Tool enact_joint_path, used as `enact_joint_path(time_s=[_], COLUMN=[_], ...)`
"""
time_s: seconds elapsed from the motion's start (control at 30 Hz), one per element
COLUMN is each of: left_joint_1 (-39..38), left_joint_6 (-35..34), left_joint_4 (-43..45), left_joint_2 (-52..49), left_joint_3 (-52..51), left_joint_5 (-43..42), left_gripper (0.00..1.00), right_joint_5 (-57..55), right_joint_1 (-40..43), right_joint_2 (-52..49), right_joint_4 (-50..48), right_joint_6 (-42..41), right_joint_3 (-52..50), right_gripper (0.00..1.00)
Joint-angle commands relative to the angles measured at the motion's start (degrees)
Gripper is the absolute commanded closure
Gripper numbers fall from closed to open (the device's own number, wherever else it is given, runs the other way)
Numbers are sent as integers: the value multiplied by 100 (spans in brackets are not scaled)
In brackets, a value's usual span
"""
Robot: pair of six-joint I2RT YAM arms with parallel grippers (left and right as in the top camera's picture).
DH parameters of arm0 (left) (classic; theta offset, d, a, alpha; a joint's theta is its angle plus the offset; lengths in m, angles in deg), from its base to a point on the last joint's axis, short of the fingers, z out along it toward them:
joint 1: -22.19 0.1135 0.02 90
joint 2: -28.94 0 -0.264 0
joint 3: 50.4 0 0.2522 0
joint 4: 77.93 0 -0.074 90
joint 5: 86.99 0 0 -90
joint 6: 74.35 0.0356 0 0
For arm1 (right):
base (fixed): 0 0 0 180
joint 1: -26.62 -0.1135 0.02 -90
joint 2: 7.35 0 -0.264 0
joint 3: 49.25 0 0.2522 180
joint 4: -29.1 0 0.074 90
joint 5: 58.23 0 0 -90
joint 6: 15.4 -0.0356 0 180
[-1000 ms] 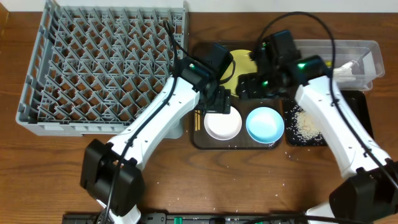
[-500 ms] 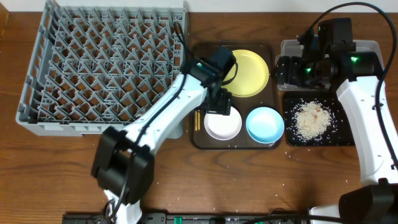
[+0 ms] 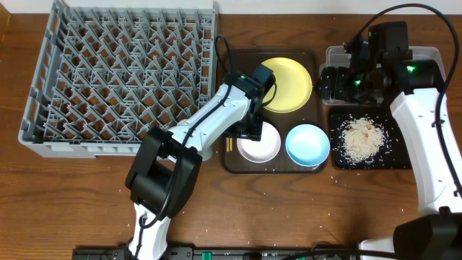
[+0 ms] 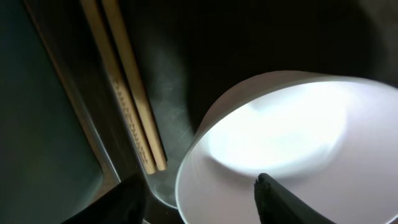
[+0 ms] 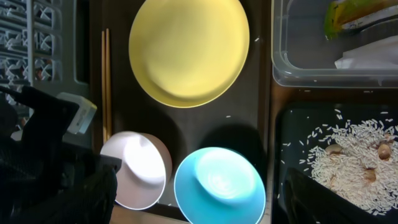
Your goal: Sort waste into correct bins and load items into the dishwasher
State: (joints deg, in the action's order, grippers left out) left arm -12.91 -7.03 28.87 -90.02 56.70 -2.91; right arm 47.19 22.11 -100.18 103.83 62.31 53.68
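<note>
My left pincer (image 4: pixel 200 190) hangs right over the white bowl (image 4: pixel 280 137), partly open, closing and holding nothing. One fingertip shows outside the bowl's wall on the chopstick side, and the other shows over its hollow. So the near rim lies between my fingers, and I judge the coming move to be mostly a drop and a squeeze on that rim.

The bowl is round, so it has no long axis to line up with. It sits upright in the near left corner of the brown tray (image 3: pixel 225 165), just beside the blue bowl (image 3: pixel 307 143) and near the yellow plate (image 3: pixel 289 83). The chopsticks (image 4: pixel 127 93) lie close beside it along the tray's left edge, their length running away from me, parallel to that edge. They are near enough that my outer finger could catch them if I drift that way.

The dish rack (image 3: pixel 115 79) stands to the left of the tray, so the carry afterwards goes that way.

My left arm is by far the nearer to the bowl. My right pincer (image 3: pixel 330 81) hovers well apart at the clear tub (image 3: pixel 433 54), fingers spread with nothing between them, as far as its wrist view shows. The rice (image 3: pixel 363 136) lies in the black tray (image 3: pixel 404 162).

Against half a second ago, my left pincer has sunk almost straight down toward the bowl's rim, and the arm's elbow has swung in. The right arm has not moved.
</note>
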Motion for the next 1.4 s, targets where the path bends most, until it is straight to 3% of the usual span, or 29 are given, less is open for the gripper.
enact_joint_path(time_s=[0.0,0.33,0.6,0.8,1.0,1.1,1.37], left_joint_1=[-4,-4,-4,-4,-2,-2,4], left_joint_6=[13,9,-15,-59,-122,-122,-90], left_joint_4=[70,437,557,706,782,796,645], left_joint_2=[-146,-151,-151,-151,-151,-151,44], left_joint_3=[-90,-468,-538,-684,-745,-745,-599], left_joint_5=[-39,-138,-138,-140,-136,-136,-57], left_gripper=[45,52,66,71,81,91,92], right_joint_5=[-22,-20,-24,-24,-24,-22,-22], right_joint_1=[20,20,15,15,15,15,15], right_joint_2=[70,70,70,70,70,70,70], right_joint_4=[20,17,17,17,15,15,13], right_joint_6=[127,151,166,168,166,166,166], right_joint_3=[103,103,103,103,101,101,101], right_gripper=[16,16,16,16,16,16,16])
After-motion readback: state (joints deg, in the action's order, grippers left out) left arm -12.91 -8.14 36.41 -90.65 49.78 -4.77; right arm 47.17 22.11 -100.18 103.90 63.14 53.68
